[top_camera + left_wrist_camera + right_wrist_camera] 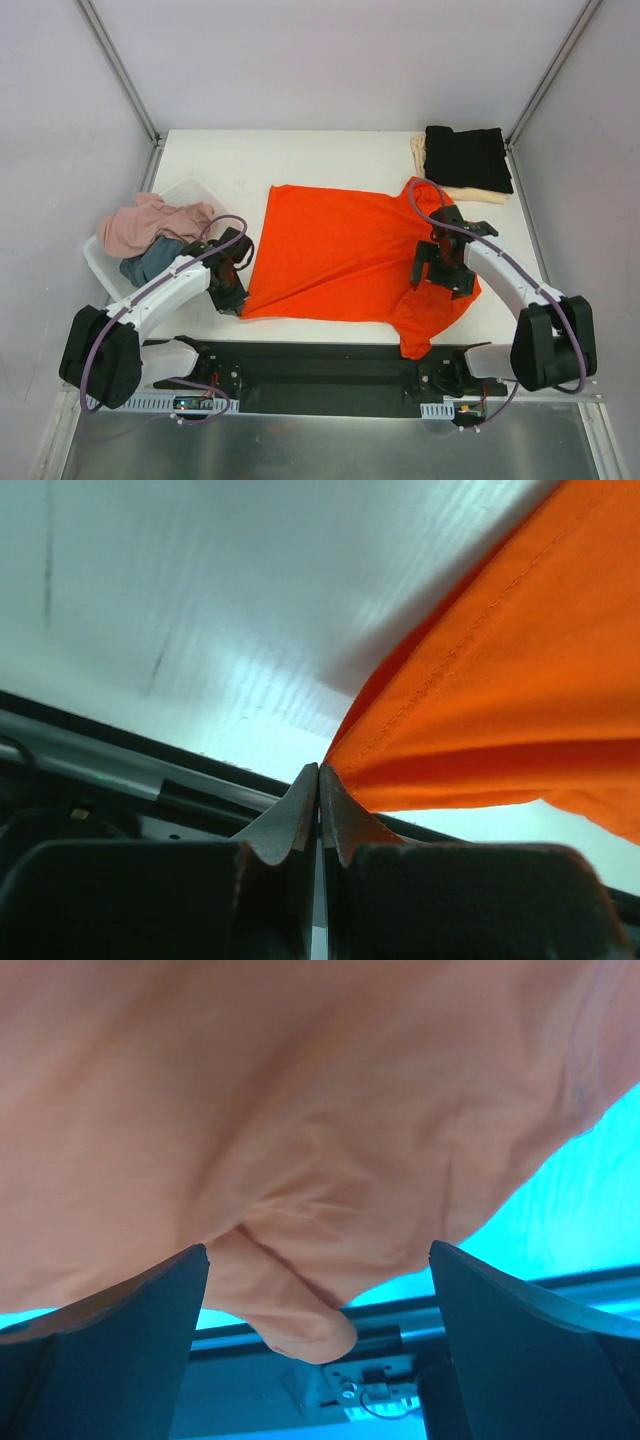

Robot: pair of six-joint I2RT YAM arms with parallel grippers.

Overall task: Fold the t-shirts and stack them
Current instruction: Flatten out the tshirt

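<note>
The orange-red t-shirt [340,250] is lying spread across the middle of the white table [230,160]. The left gripper [319,780] is clamping its near-left hem corner. The right gripper [320,1260] is hovering, jaws wide and empty, over the shirt's right sleeve side. Folding looks to be starting: the right likely needs to close on cloth before both lift.

Left gripper [320,780] fingers pressed together, pinching corner of orange shirt [500,700]. Cloth fans up and right from pinch, stitched hem running diagonally. White table [200,610] behind; dark rail [120,755] along its edge.
</note>
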